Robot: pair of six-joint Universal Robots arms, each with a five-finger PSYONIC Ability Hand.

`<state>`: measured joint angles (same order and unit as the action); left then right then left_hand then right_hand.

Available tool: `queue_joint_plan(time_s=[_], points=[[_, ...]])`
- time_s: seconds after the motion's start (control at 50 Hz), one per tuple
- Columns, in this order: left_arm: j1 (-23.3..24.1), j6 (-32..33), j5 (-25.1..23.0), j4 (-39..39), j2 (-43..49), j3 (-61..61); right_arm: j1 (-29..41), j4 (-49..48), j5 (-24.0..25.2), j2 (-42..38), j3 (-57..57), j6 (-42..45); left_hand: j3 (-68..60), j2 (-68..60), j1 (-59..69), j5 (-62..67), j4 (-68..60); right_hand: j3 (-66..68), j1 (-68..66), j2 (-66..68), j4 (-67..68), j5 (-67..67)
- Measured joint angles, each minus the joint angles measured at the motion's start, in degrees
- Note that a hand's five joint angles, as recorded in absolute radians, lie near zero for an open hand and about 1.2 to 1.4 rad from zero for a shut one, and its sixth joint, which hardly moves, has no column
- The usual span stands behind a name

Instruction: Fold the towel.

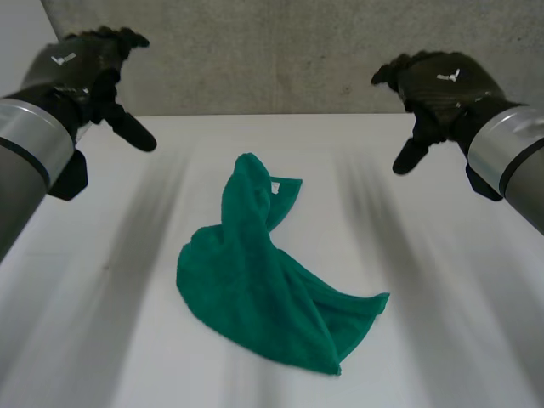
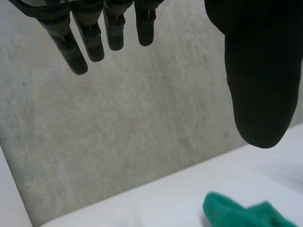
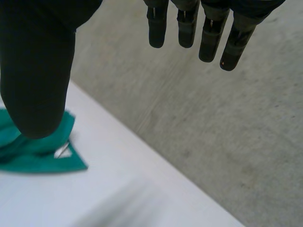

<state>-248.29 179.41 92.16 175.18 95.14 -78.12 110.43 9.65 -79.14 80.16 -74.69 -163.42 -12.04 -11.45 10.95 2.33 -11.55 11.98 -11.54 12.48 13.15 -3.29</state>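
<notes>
- The left hand [image 1: 81, 72] is held in the air over the far left part of the white table [image 1: 442, 340]. It is well apart from the green towel [image 1: 263, 272], and nothing is touched by it.
- In the left wrist view its fingers [image 2: 75, 45] are seen straight and relaxed, spread away from the thumb [image 2: 260, 75], with nothing grasped. The grey concrete wall [image 2: 118, 132] is seen beyond the fingertips, and one end of the green towel lies on the table past the thumb tip.
- The green towel is laid crumpled and unfolded at the middle of the table, between the two hands and clear of both sets of fingertips. Its narrow bunched end is turned towards the wall, and its wider part is spread towards the near edge. A small white label [image 1: 276, 186] is seen at the narrow end.
- The right hand [image 1: 442, 85] is held in the air over the far right part of the table, well apart from the green towel.
- In the right wrist view its fingers are seen straight and loosened, parted from the thumb, with nothing gripped. The labelled end of the green towel is seen just past the thumb tip.
</notes>
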Motion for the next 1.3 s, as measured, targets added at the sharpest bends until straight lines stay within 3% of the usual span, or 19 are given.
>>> queue_joint_plan(time_s=[0.1,0.2,0.32,0.46,0.54,0.68,0.74,0.76,0.78,0.8,0.82,0.84,0.88,0.96,1.04,1.14,1.3], points=[[0.88,4.37,-0.34,0.04,4.45,-0.18,1.71,6.09,0.52,-1.33,-1.25,7.31,0.0,0.0,0.0,0.0,0.0,0.0,0.0,0.0,0.0,0.0],[2.63,8.5,-1.95,0.43,9.52,0.01,4.64,9.32,0.33,-3.34,-3.81,9.4,0.0,0.0,0.0,0.0,0.0,0.0,0.0,0.0,0.0,0.0],[4.18,13.9,-6.59,3.57,17.41,0.88,7.3,7.99,0.43,-5.09,-9.53,0.92,0.0,0.0,0.0,0.0,0.0,0.0,0.0,0.0,0.0,0.0],[4.66,21.96,-12.5,9.18,28.18,3.21,10.23,-2.05,0.33,-6.31,-19.52,-15.39,0.0,-0.03,0.17,0.0,-0.03,0.0,0.0,0.0,0.0,0.0],[4.67,25.27,-14.32,9.95,31.96,4.11,12.61,-6.38,-0.21,-7.85,-22.02,-17.7,-0.23,-0.31,0.38,0.25,-0.33,0.0,0.0,0.0,0.0,0.0],[4.73,30.01,-15.71,10.05,36.53,5.05,16.03,-10.2,-2.24,-12.96,-22.36,-17.94,-15.37,-16.11,17.53,15.07,-15.99,0.16,0.0,0.14,0.0,-0.01],[4.74,30.36,-15.61,10.07,36.76,5.11,16.31,-10.42,-3.46,-14.68,-21.81,-17.59,-25.94,-26.6,27.12,24.72,-26.0,9.41,-7.77,8.9,8.4,-8.26],[4.74,30.38,-15.56,10.12,36.72,5.12,16.34,-10.52,-3.91,-15.23,-21.58,-17.42,-30.55,-31.26,31.34,28.95,-30.45,23.16,-18.76,23.0,20.92,-20.14],[4.74,30.38,-15.56,10.12,36.72,5.12,16.34,-10.52,-3.91,-15.23,-21.58,-17.42,-30.55,-31.26,31.34,28.95,-30.45,23.16,-18.76,23.0,20.92,-20.14],[4.76,30.35,-15.48,10.28,36.58,5.15,16.32,-10.62,-4.19,-15.53,-21.41,-17.3,-31.81,-33.14,33.03,30.79,-32.39,33.9,-28.97,35.19,32.65,-31.41],[4.79,30.27,-15.42,10.59,36.32,5.17,16.12,-11.21,-4.97,-16.06,-20.76,-16.84,-48.61,-49.37,47.76,46.76,-48.73,40.58,-34.79,40.89,39.45,-37.81],[4.79,30.27,-15.42,10.59,36.32,5.17,16.12,-11.21,-4.97,-16.06,-20.76,-16.84,-48.61,-49.37,47.76,46.76,-48.73,40.58,-34.79,40.89,39.45,-37.81],[4.81,30.09,-15.32,11.6,35.56,5.47,15.74,-12.7,-5.63,-15.55,-19.42,-15.89,-54.77,-55.64,50.24,52.02,-56.13,55.29,-43.98,53.66,54.47,-52.11],[4.88,29.58,-14.84,14.18,34.07,6.62,15.39,-15.5,-6.6,-12.51,-16.66,-13.33,-55.08,-55.89,50.23,52.02,-56.57,55.48,-43.98,53.66,54.86,-52.25],[5.39,26.93,-11.34,21.08,30.42,9.87,15.17,-21.28,-8.59,-6.47,-10.46,-6.77,-55.14,-55.94,50.24,52.02,-56.58,55.48,-43.98,53.66,54.86,-52.29],[6.37,20.52,-2.96,31.14,23.58,13.01,15.14,-27.94,-10.73,-2.57,-1.36,1.16,-55.69,-56.22,50.24,52.02,-56.6,55.48,-43.98,53.66,54.86,-52.35],[8.56,13.91,4.01,36.93,13.45,7.85,15.35,-30.1,-10.5,-2.52,5.99,5.1,-55.72,-56.36,50.24,52.02,-56.6,55.48,-43.98,54.55,54.86,-52.87]])
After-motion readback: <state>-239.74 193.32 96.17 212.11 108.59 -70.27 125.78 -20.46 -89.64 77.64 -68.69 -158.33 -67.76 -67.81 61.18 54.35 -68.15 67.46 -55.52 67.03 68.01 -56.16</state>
